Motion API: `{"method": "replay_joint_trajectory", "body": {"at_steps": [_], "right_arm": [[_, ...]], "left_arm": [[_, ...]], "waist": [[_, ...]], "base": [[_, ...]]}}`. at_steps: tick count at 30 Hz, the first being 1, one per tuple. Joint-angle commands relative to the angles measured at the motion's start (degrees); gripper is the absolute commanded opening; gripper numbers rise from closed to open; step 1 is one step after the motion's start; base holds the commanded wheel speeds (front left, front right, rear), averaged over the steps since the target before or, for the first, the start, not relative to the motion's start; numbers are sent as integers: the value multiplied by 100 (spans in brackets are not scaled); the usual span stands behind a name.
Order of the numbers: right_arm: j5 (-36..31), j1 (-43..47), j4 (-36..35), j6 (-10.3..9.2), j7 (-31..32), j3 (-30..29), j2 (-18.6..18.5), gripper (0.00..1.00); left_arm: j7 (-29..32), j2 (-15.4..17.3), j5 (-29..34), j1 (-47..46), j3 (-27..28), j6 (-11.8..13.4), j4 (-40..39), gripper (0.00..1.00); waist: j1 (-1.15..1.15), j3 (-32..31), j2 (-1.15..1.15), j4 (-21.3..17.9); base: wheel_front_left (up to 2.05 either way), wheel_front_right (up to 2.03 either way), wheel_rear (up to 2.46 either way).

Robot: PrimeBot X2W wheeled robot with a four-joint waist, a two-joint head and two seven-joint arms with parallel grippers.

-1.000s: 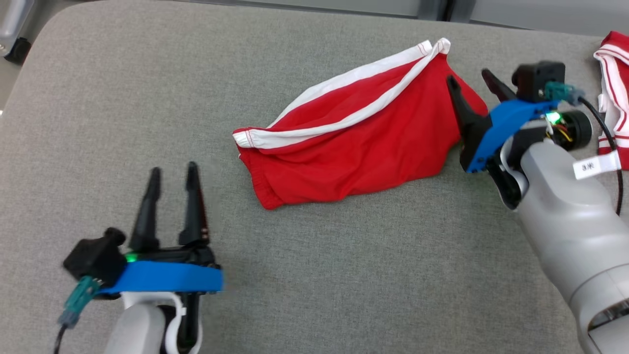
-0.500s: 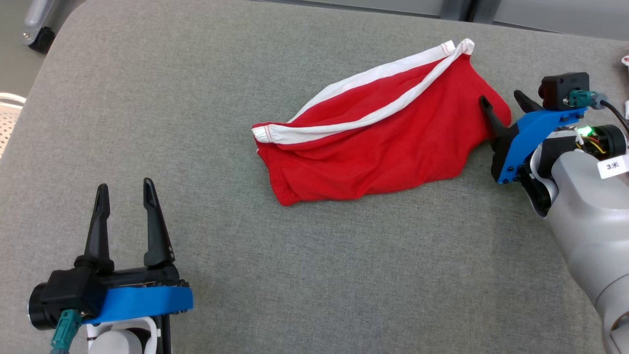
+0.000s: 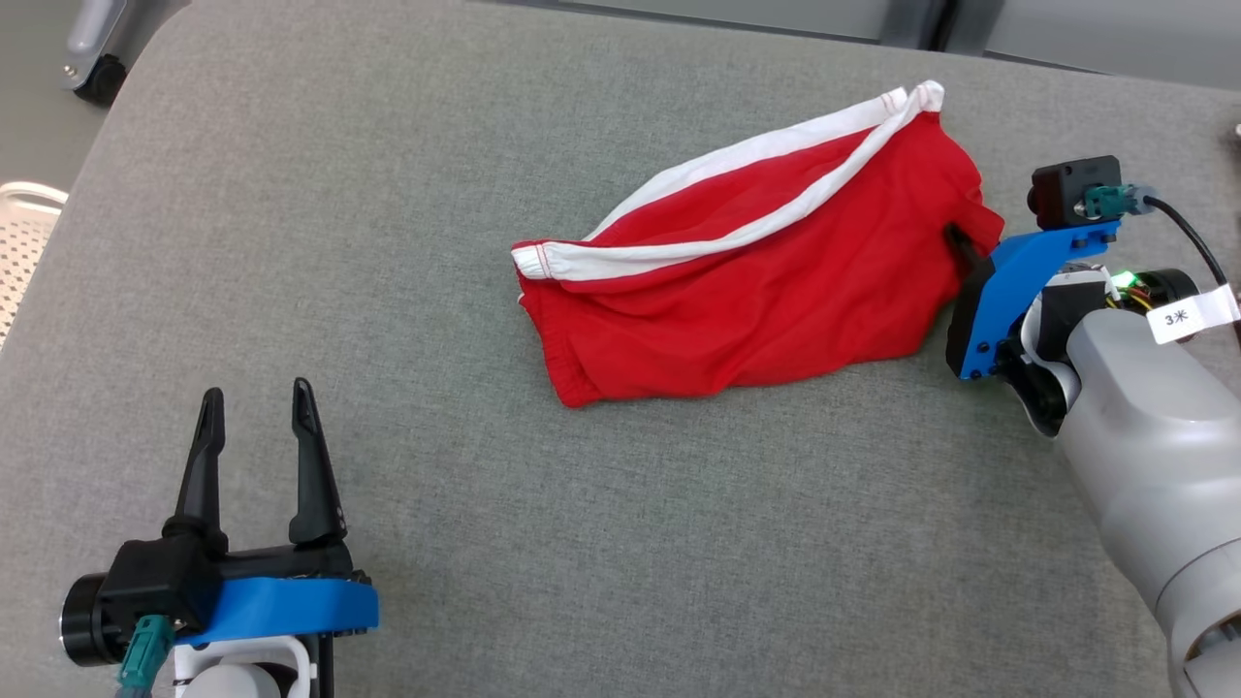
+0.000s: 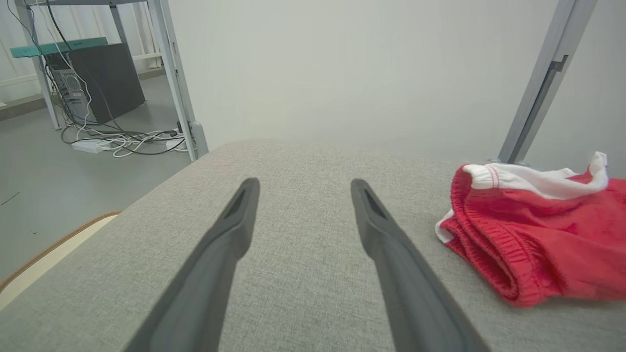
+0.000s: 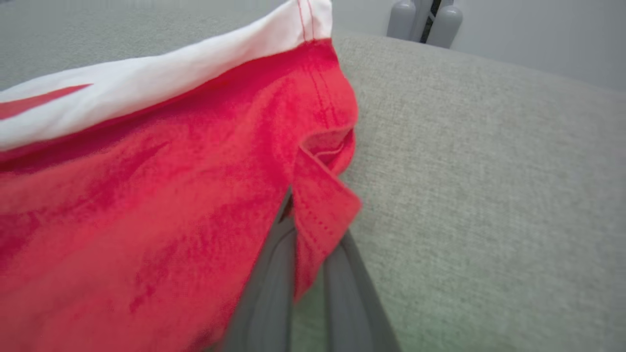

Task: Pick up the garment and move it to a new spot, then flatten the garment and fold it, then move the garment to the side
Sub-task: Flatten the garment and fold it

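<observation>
Head view: high, facing down on cushion (image 3: pixel 620 543). Left wrist view: low, level, facing wall (image 4: pixel 342 73). Right wrist view: close against garment (image 5: pixel 146 195). All three share garment.

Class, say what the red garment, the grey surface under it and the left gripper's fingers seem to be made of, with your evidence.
Red garment: soft matte knit, perhaps cotton; it creases, hems stitched.
Grey surface: matte woven upholstery cloth; weave visible.
Left gripper fingers: smooth dark plastic or rubber, unclear which; dull sheen.
</observation>
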Motion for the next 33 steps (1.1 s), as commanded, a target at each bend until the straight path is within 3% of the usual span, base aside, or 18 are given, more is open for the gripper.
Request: {"method": "replay_joint_trajectory", "body": {"at_steps": [1,9,23,28,33], "right_arm": [[63,74,-20,2,-48,-21,-12,0],[624,724,-556,2,-424,29,-41,0],[2044,2851,-2157,2,-1072,-19,-722,0],[2167,3366,-2468,2,-1200,-284,-894,0],[2057,3447,-2646,2,-1243,-406,-772,0]], "left_arm": [[-24,-12,34,-78,28,-24,29,100],[-24,-11,197,134,112,-33,51,100],[-25,6,549,659,474,-140,-24,100],[-25,35,629,725,552,-169,-10,100],[-25,28,663,735,597,-170,3,100]], "waist": [[0,-41,0,-39],[0,-460,0,-348],[0,-1081,0,-1012],[0,-1134,0,-1107],[0,-1159,0,-1156]], "base": [[0,0,0],[0,0,0],[0,0,0],[0,0,0],[0,0,0]]}}
